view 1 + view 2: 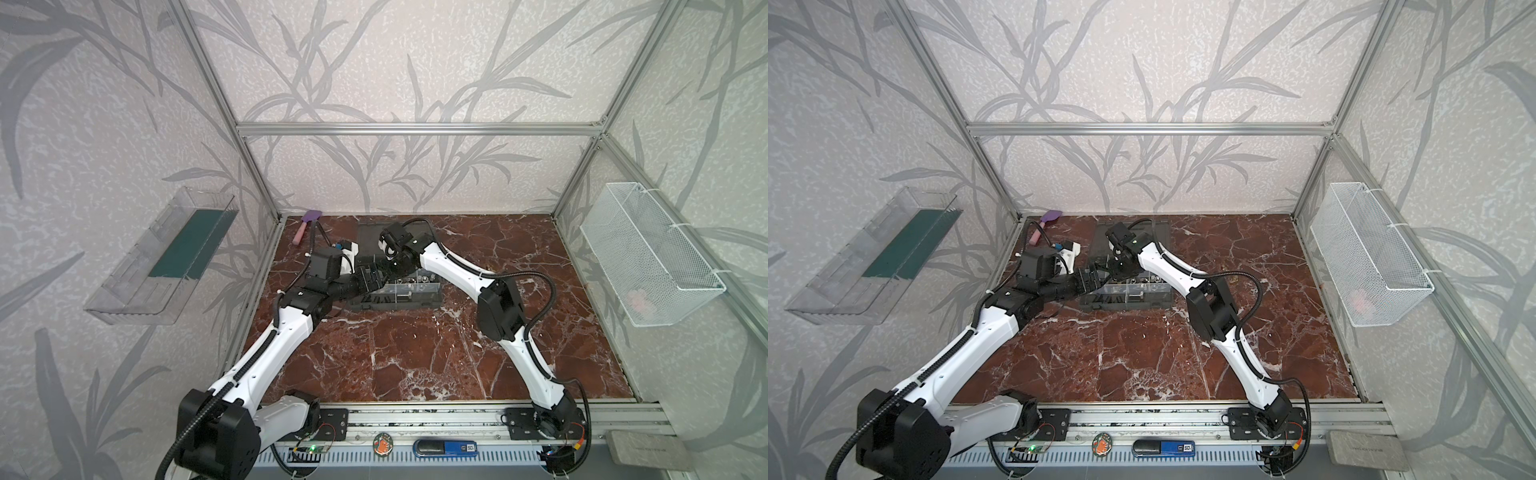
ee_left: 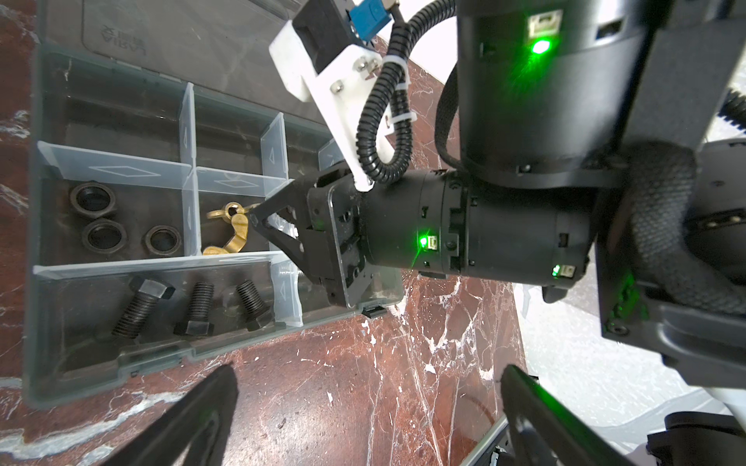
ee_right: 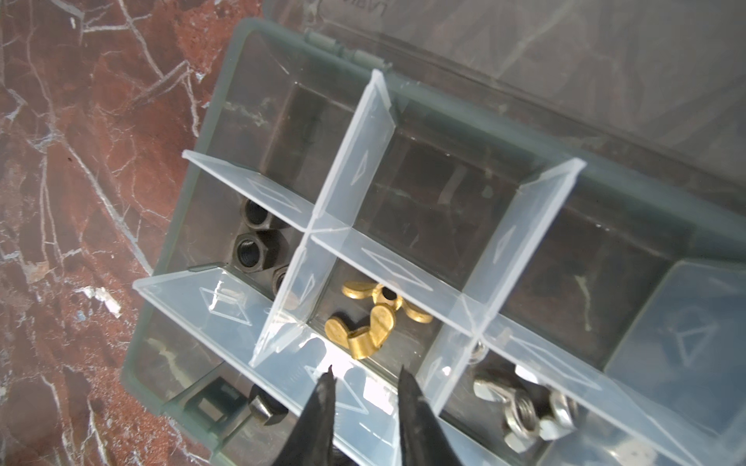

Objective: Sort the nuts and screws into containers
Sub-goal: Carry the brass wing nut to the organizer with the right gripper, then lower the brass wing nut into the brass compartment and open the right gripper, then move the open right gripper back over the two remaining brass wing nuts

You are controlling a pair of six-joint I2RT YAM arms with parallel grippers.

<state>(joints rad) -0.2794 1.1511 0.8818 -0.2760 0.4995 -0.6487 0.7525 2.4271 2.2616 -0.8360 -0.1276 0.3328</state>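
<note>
Gleaming against the dark grey plastic of the organizer case, two brass wing nuts lie close together in a middle compartment. They have rounded ears, threaded bores and a warm yellow sheen. Frosted translucent dividers, embossed with diamond marks, wall them in. The neighbouring compartment holds three black hex nuts, ring-shaped and matt. A long compartment along the case's edge holds three black hex-head screws with coarse threads, lying on their sides. Another compartment holds bright silver nuts in a small heap. The case sits open on the red-brown, white-veined marble tabletop, its lid laid flat behind it.

The right gripper hangs over the divider at the edge of the wing nuts' compartment. Its pointed black fingertips are a little apart with nothing between them, and the wing nuts lie just beyond the tips. The left gripper — jaws spread wide, empty — hovers over bare marble just beside the case, apart from every fastener.
</note>
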